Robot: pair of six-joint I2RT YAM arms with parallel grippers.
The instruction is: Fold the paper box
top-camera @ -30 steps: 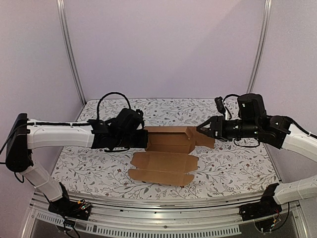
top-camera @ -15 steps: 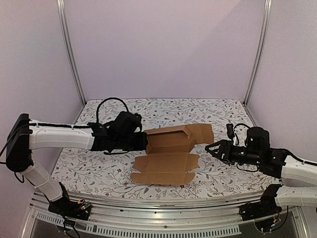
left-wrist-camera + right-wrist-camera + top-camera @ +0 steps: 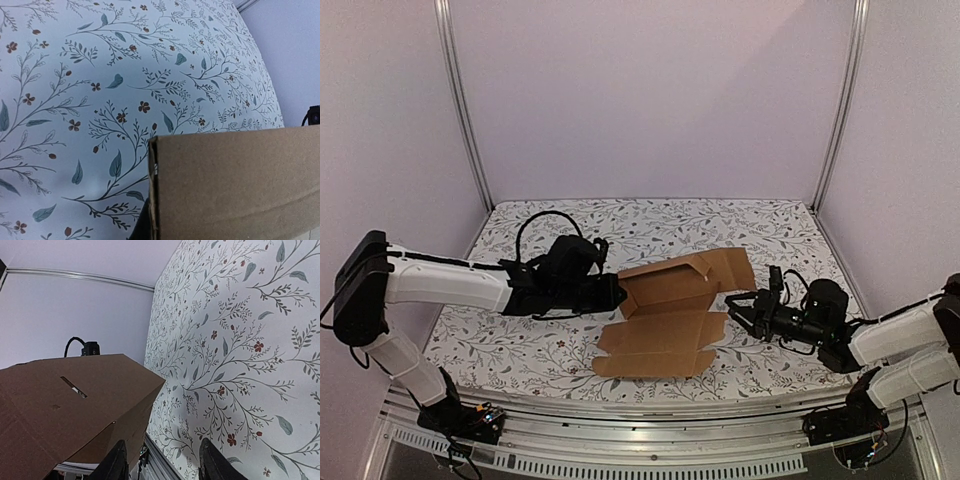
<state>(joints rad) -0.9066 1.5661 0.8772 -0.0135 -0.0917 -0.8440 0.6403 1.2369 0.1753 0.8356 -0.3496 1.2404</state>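
- Since a second ago, the right arm drops from the raised right flap down to the table's right side, and the paper box swings slightly, its right end lifting.
- Top external view: the box, a partly folded brown cardboard sheet, sits mid-table on the floral tablecloth. Its rear panels stand tilted up while the front panel lies flat toward the near edge. The left gripper is pressed together on the box's left edge. The right gripper sits low just beside the box's right side, fingers parted, pinching nothing.
- Left wrist view: the cardboard panel fills the lower right, its folded corner edge close to the camera; the gripper's own fingers are hidden behind it.
- Right wrist view: two dark fingertips stand apart over the cloth, with the box's slotted flap just left of them, not between them.
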